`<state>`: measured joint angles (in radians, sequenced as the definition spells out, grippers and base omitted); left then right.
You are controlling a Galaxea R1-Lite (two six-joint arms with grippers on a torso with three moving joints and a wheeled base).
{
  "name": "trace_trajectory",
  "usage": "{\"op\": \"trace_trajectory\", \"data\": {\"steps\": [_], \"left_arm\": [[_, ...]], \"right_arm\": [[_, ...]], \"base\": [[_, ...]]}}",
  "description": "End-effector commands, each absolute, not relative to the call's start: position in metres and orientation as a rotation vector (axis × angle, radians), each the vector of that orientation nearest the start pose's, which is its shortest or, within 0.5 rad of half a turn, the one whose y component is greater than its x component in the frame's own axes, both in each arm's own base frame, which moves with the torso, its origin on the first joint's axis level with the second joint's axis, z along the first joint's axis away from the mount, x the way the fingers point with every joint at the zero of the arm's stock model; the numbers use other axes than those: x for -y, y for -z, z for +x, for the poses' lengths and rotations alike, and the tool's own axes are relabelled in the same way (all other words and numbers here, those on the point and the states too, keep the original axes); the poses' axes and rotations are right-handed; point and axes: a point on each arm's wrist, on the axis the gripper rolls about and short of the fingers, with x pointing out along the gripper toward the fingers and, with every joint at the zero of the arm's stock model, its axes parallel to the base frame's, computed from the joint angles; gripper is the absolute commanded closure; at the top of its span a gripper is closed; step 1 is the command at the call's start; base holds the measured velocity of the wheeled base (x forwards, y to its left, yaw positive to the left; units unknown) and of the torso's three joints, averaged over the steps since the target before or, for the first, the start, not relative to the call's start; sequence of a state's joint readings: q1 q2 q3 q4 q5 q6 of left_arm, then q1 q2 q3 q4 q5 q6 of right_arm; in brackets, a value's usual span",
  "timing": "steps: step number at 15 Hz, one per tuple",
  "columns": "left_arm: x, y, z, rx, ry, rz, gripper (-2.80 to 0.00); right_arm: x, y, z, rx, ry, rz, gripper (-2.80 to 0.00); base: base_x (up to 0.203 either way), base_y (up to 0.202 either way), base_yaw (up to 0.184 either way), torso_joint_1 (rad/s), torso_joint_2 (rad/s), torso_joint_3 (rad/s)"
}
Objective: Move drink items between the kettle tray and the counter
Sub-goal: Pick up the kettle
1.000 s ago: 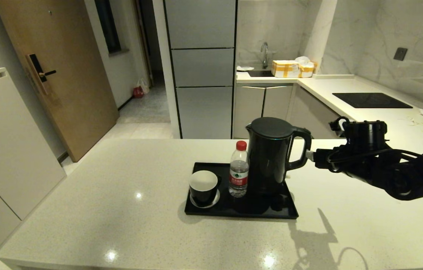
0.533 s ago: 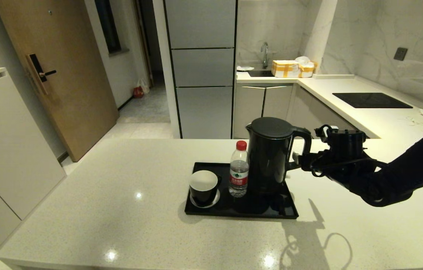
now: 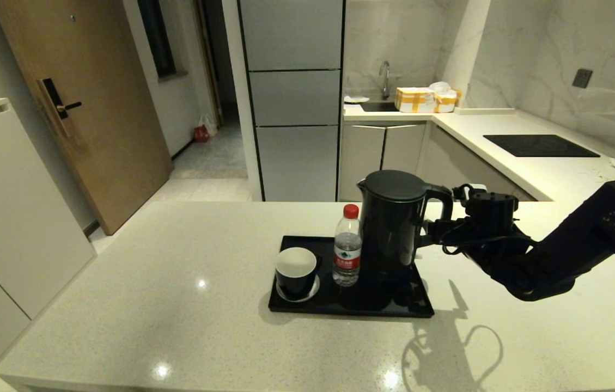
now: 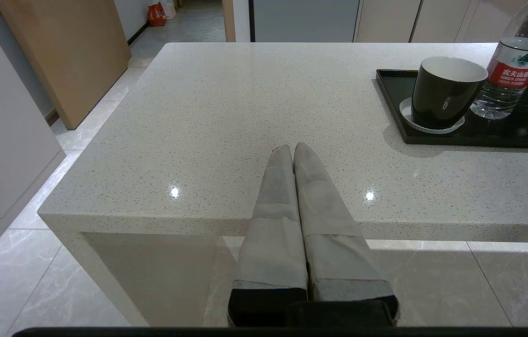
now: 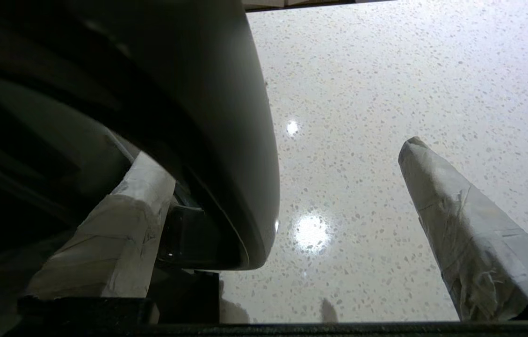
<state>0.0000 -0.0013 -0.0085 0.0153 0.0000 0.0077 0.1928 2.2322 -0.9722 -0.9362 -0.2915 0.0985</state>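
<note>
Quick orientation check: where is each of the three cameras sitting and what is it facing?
Head: high, facing forward and down at the counter; right arm reaching the kettle handle.
Left wrist: low at the counter's near edge, facing across it; shut left gripper.
Right wrist: right gripper open astride the kettle handle, counter behind.
Head and left wrist share mug, water bottle, tray.

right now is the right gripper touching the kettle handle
Cannot tell. In the right wrist view the right gripper is open around the kettle handle, one finger inside the loop and tight against it, but no clear contact or gap shows.
</note>
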Motion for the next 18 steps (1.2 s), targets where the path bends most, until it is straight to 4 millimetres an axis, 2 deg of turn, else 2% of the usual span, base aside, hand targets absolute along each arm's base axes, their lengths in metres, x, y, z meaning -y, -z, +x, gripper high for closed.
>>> {"op": "trace_trajectory", "data": {"steps": [1, 7, 8, 18], "left_arm": [[0.000, -0.076, -0.024, -0.006, 0.000, 0.008, 0.00], [0.000, -0.076, -0.024, -0.004, 0.000, 0.006, 0.00], [0.000, -0.076, -0.024, -0.006, 0.000, 0.008, 0.00], [0.000, -0.076, -0.024, -0.005, 0.000, 0.012, 0.00]], "right_arm": [[-0.072, -0.061, 0.404, -0.296, 0.114, 0.024, -2.80], [-0.075, -0.054, 0.418, -0.283, 0.119, 0.025, -2.80], [-0.074, -0.053, 0.419, -0.286, 0.127, 0.021, 0.00], [-0.070, -0.066, 0.415, -0.268, 0.140, 0.027, 0.00]], "base": [[0.000, 0.000, 0.000, 0.000, 0.00, 0.000], [0.000, 0.000, 0.000, 0.000, 0.00, 0.000], [0.000, 0.000, 0.000, 0.000, 0.00, 0.000], [0.000, 0.000, 0.000, 0.000, 0.00, 0.000]]}}
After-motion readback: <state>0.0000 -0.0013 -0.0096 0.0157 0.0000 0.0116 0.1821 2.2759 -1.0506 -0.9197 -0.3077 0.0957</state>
